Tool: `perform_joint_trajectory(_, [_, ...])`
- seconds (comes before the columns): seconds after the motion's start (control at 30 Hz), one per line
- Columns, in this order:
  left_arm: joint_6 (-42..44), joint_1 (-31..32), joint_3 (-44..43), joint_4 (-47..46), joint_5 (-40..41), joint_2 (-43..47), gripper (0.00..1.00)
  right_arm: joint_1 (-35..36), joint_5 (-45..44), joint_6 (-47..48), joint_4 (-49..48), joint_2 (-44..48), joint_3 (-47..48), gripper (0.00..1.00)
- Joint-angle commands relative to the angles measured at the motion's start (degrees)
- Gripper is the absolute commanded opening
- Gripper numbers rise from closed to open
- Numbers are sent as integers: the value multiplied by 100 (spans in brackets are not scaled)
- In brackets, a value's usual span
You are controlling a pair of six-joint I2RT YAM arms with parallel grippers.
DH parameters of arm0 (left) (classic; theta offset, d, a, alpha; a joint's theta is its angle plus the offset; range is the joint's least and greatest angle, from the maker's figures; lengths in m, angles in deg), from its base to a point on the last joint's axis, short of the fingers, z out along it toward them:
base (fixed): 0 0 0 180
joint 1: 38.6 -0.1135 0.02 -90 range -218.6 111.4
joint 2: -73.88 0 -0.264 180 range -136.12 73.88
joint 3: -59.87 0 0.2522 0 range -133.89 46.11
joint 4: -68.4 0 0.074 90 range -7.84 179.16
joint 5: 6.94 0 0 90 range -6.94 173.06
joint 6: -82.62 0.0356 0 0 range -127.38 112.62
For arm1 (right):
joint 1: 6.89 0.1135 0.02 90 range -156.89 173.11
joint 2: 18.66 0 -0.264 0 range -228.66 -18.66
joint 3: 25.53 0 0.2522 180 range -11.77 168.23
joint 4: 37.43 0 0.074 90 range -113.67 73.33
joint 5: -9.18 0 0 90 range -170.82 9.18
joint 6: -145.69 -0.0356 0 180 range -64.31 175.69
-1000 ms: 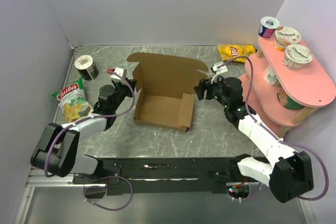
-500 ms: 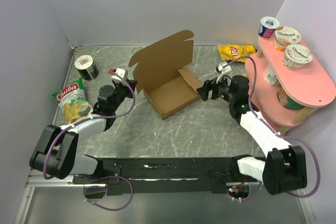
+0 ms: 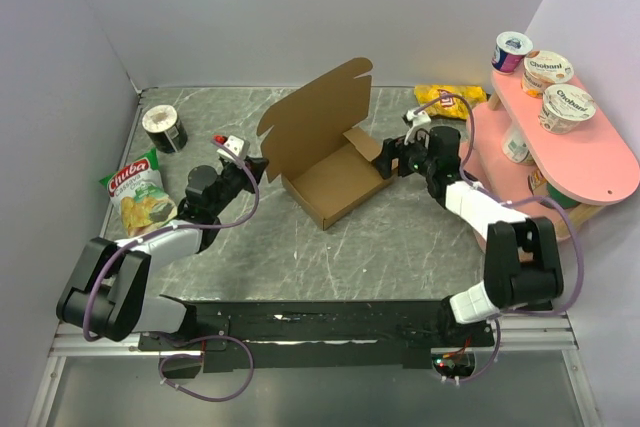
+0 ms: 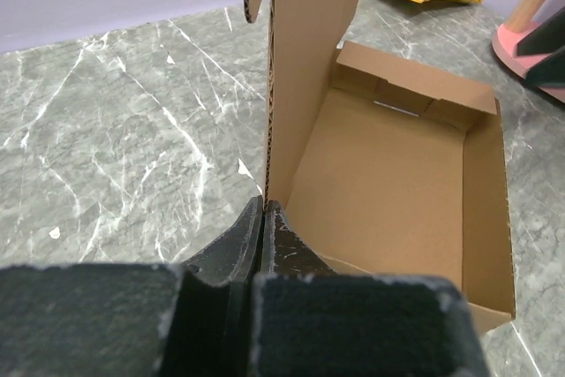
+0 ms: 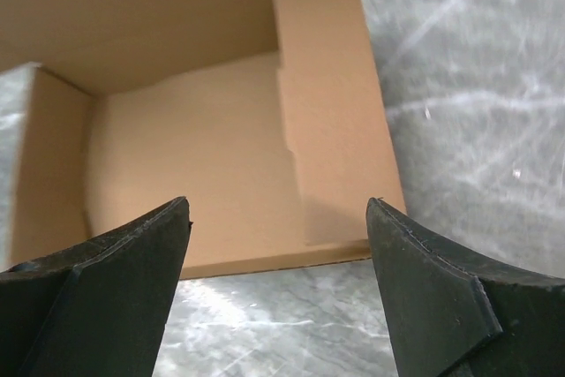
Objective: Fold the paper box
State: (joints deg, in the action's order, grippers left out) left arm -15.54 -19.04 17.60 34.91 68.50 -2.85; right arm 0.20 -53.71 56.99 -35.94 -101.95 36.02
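Note:
The paper box (image 3: 335, 187) is plain brown cardboard, an open tray lying askew mid-table with its lid (image 3: 315, 117) standing upright. My left gripper (image 3: 262, 167) is at the box's left corner. In the left wrist view its jaws (image 4: 263, 207) are shut on the bottom of the lid's edge, and the tray (image 4: 388, 183) opens out beyond. My right gripper (image 3: 388, 160) is open at the box's right end. In the right wrist view its fingers (image 5: 278, 214) stand wide apart just short of the tray's edge (image 5: 212, 147), with that edge and a strip of table in view between them.
A green chips bag (image 3: 138, 192) and a dark can (image 3: 164, 128) sit at the left. A yellow chips bag (image 3: 450, 99) lies at the back right. A pink two-tier shelf (image 3: 575, 147) with yogurt cups (image 3: 548, 69) stands close to the right arm.
The box has swung round on the table and its lid is still upright. The right gripper moved farther back and opened wider. The left gripper stayed shut at the corner.

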Motion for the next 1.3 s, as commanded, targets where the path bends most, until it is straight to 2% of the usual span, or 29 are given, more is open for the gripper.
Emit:
perform_joint_trajectory(0.0, [43,14,-225,-13,-169,-70,3,-24,-399,-33,-136,-442,484,87])
perform_joint_trajectory(0.17, [-80,14,-330,14,94,-202,43,-33,-541,-7,233,-723,881,86])
perform_joint_trajectory(0.33, [-133,14,-506,-22,182,-439,61,-32,-453,-7,225,-698,855,86])
perform_joint_trajectory(0.53, [-194,5,-717,-294,-46,-729,68,-32,-373,19,243,-715,872,86])
perform_joint_trajectory(0.6, [-264,5,-787,-408,-125,-852,68,-32,-374,19,269,-733,899,86])
perform_joint_trajectory(0.7, [-317,5,-866,-487,-248,-993,55,-32,-382,11,252,-716,881,86])
perform_joint_trajectory(0.73, [-326,5,-875,-540,-240,-1011,39,-32,-408,2,243,-698,855,86])
perform_joint_trajectory(0.8, [-309,5,-884,-558,-266,-1020,22,-24,-444,-16,260,-663,828,86])
perform_joint_trajectory(0.83, [-283,5,-884,-549,-266,-1002,9,-32,-461,-33,278,-619,794,86])
perform_joint_trajectory(0.87, [-239,14,-867,-514,-309,-985,4,-32,-470,-42,304,-575,758,85])
perform_joint_trajectory(0.93, [-11,-4,-840,-409,-388,-871,1,-41,-374,-103,200,-348,540,86])
perform_joint_trajectory(1.07, [368,-92,-823,284,-1116,-581,1,-190,625,-121,-318,250,56,86])
perform_joint_trajectory(1.17, [456,-232,-779,619,-1451,-308,1,-568,1277,-446,-548,681,-164,87])
perform_joint_trajectory(1.27, [491,-355,-656,1050,-1715,-10,1,-683,1691,-465,-374,998,-95,87])
